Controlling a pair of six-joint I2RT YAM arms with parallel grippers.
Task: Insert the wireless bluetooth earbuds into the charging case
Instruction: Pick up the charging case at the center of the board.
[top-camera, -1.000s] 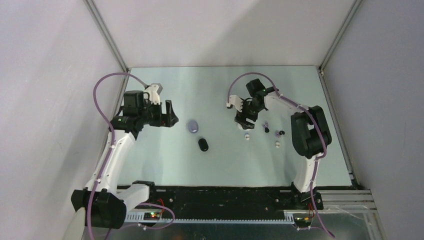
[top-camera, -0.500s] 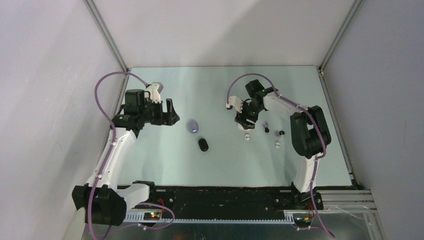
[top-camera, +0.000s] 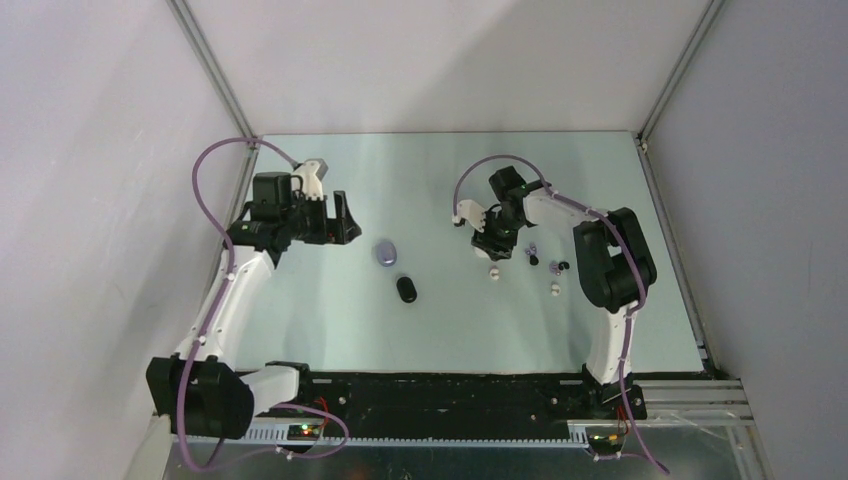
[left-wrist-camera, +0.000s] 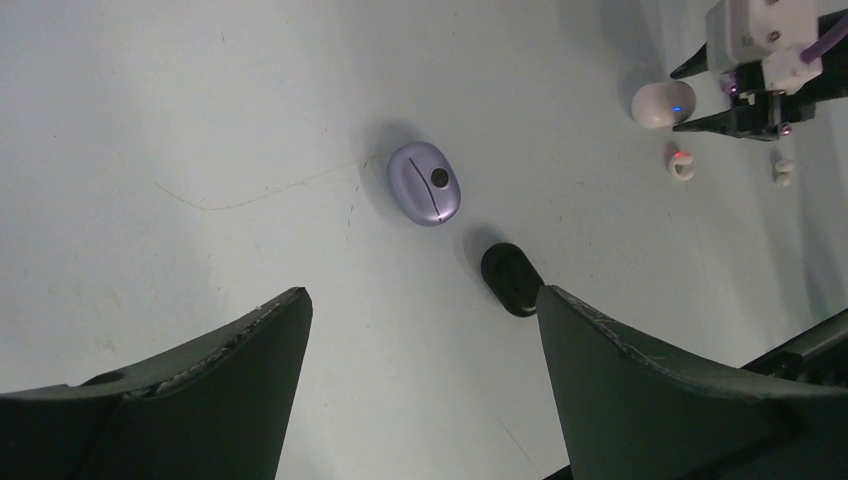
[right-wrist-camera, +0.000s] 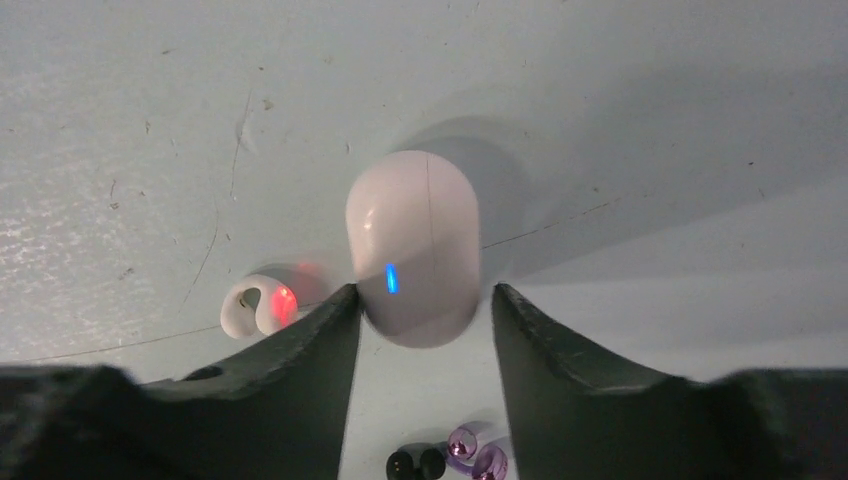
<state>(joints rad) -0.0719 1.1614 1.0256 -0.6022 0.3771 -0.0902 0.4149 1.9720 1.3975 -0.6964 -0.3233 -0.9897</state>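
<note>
Straddling the white case: right gripper (right-wrist-camera: 420, 300), fingers spread, one tip on each side of the case's near end, nothing clamped.
Finger contact: one tip right at the shell, touching or not impossible to tell; a thin gap at the other tip.
White case (right-wrist-camera: 413, 245): lying closed on the table (top-camera: 420, 170), blue light lit on the shell, near end between the right fingertips.
White earbud (right-wrist-camera: 258, 305): on the table just outside one right fingertip, glowing red, beside the white case but apart from it.
Second white earbud (top-camera: 554, 289): alone on the table, nearer the arm bases, apart from the right gripper.
Black earbud (right-wrist-camera: 415, 463): at the bottom edge of the right wrist view, back behind the fingertips, on the table.
Lavender earbud (right-wrist-camera: 475, 462): just beside the black earbud, also behind the fingertips.
Left gripper (left-wrist-camera: 418, 300): fingers wide apart, empty, held over the table well away from the earbuds.
Lavender case (left-wrist-camera: 425, 183): closed, out ahead of the left fingers, lined up with the gap between them, untouched.
Black case (left-wrist-camera: 512, 279): near the lavender case, farther from the left gripper, untouched.
</note>
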